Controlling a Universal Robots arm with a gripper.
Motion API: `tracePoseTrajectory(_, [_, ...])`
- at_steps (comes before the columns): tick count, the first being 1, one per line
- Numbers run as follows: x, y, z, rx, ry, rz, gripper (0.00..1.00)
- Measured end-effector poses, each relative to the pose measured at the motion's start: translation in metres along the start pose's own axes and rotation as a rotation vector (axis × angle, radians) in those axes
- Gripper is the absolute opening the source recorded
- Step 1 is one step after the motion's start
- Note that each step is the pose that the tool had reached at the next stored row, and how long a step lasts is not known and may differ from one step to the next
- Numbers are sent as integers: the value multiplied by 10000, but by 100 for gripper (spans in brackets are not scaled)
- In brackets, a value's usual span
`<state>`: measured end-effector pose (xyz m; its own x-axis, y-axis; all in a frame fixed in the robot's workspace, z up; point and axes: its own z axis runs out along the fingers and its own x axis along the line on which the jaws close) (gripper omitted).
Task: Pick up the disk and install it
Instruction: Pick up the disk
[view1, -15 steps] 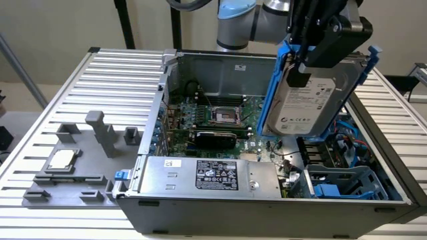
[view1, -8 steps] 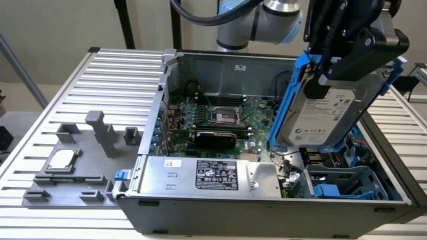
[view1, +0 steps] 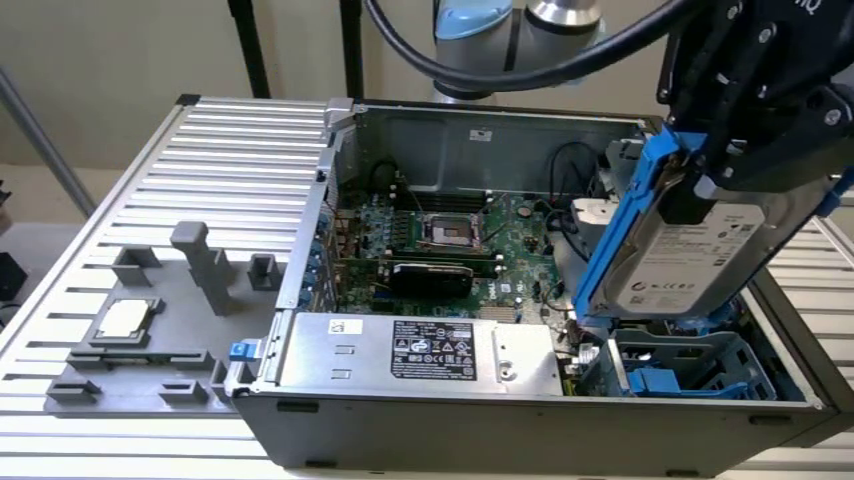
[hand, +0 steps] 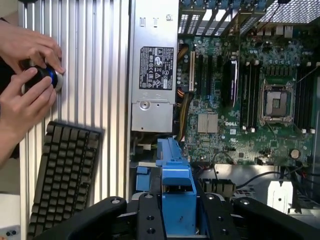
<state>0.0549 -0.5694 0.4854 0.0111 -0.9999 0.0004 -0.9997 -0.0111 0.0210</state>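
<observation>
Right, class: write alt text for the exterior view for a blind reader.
A black claw holds a silver-grey hard drive in a blue plastic frame, tilted, above an open grey computer case showing its green motherboard and silver power supply.

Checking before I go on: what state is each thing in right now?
gripper: shut on disk
disk: held on edge, tilted, over bay
bay: no disk in it
case: side open
chip: lying on grey fixture

Disk (view1: 694, 258): silver metal, white paper label, glossy blue plastic frame.
</observation>
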Motion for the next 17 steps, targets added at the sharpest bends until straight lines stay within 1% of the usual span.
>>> tracePoseTrajectory(5, [70,-221,-4,-2,0,0,33])
tracePoseTrajectory(12, [103,-532,-8,-2,-6,0,33])
tracePoseTrajectory(13, [103,-547,-9,-4,-5,0,33])
tracePoseTrajectory(17, [103,-547,-8,-4,-10,0,33])
